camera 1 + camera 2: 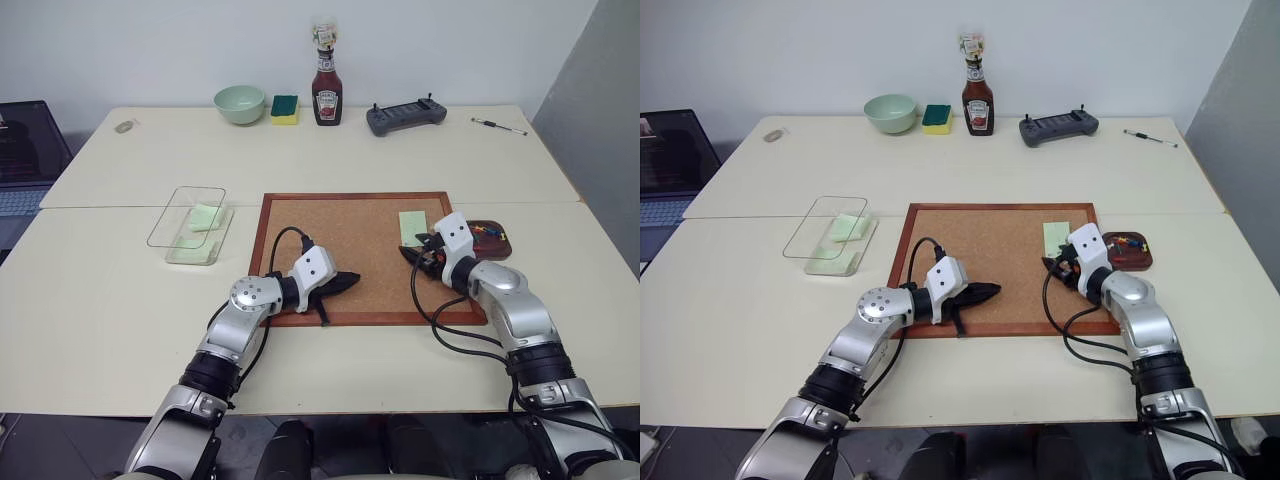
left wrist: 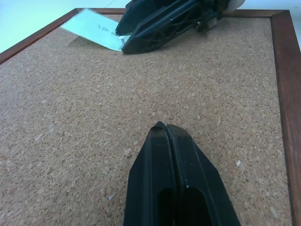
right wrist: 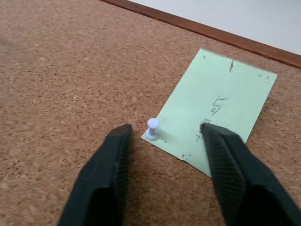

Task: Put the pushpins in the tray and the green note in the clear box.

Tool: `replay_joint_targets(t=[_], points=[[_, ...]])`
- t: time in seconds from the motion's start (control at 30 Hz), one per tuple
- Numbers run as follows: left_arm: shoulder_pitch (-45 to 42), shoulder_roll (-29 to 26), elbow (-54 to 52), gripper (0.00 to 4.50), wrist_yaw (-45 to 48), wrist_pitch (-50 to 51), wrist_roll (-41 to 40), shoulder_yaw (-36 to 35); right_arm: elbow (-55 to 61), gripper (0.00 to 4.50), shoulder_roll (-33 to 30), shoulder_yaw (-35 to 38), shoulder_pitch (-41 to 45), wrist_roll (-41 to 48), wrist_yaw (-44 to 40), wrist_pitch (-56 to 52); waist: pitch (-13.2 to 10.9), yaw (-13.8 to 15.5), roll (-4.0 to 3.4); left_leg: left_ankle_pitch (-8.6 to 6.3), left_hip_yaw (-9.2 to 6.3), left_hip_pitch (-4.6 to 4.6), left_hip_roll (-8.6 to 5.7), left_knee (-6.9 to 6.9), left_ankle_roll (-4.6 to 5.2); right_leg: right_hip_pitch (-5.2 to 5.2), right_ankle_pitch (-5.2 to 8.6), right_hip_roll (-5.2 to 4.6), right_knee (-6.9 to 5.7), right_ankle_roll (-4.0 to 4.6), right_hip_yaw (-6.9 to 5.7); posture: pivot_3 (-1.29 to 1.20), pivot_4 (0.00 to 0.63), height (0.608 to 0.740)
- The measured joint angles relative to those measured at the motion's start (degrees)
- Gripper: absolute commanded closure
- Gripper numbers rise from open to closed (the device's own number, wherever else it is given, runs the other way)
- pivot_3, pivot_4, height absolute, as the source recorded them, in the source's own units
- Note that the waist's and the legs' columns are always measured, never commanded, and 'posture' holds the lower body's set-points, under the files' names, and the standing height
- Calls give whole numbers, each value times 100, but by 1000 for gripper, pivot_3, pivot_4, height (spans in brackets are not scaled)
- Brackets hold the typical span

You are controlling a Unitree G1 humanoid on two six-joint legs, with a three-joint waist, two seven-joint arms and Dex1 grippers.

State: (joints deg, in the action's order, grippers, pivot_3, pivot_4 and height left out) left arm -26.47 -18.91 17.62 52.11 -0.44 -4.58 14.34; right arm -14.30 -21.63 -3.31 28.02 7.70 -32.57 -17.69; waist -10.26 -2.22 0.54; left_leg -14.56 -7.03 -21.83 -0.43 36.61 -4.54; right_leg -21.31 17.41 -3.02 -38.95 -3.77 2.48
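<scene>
Pushpin on the board: I see one pale pin [image 3: 152, 128] standing upright at a corner of the green note [image 3: 221, 106], between my right hand's fingers with a gap on each side.
Green note: it lies flat on the corkboard [image 1: 340, 240] near the board's far right corner, with some handwriting on it.
Right hand [image 3: 164, 132]: fingers spread, low over the board, one fingertip over bare cork and the other over the note's edge; not pinching anything.
Pins in the tray: I can make out a few coloured pushpins [image 1: 487, 233] already lying in the tray [image 1: 500, 245], which sits on the surface just off the board's right edge, right beside my right hand.
Clear box [image 1: 190, 225]: on the surface left of the board, well apart from the right hand; a pale green slip [image 1: 206, 216] lies inside it.
Left hand [image 1: 345, 282]: fingers pressed together, empty, over the near middle of the cork.
Far edge of the surface: a pale green bowl [image 1: 240, 103], a sponge [image 1: 284, 109], a ketchup bottle [image 1: 326, 88], a controller [image 1: 405, 116] and a pen [image 1: 498, 125].
</scene>
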Motion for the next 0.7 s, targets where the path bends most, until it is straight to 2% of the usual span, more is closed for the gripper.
replay_joint_targets(t=[0.27, 0.7], points=[[4, 1, -4, 4500, -11, -1, 0, 1, -29, 4421, 42, -37, 12, 4, -83, 70, 0, -2, 0, 0, 0, 0, 0, 0, 0, 0, 0, 0, 0, 0, 0, 0, 150, 740], [19, -5, -21, 4500, -12, -3, 0, -5, 250, 4421, 17, -8, -31, 17, -121, 75, 0, -1, 0, 0, 0, -2, 0, 0, 0, -2, 0, 0, 0, 0, 1, 0, 150, 740]])
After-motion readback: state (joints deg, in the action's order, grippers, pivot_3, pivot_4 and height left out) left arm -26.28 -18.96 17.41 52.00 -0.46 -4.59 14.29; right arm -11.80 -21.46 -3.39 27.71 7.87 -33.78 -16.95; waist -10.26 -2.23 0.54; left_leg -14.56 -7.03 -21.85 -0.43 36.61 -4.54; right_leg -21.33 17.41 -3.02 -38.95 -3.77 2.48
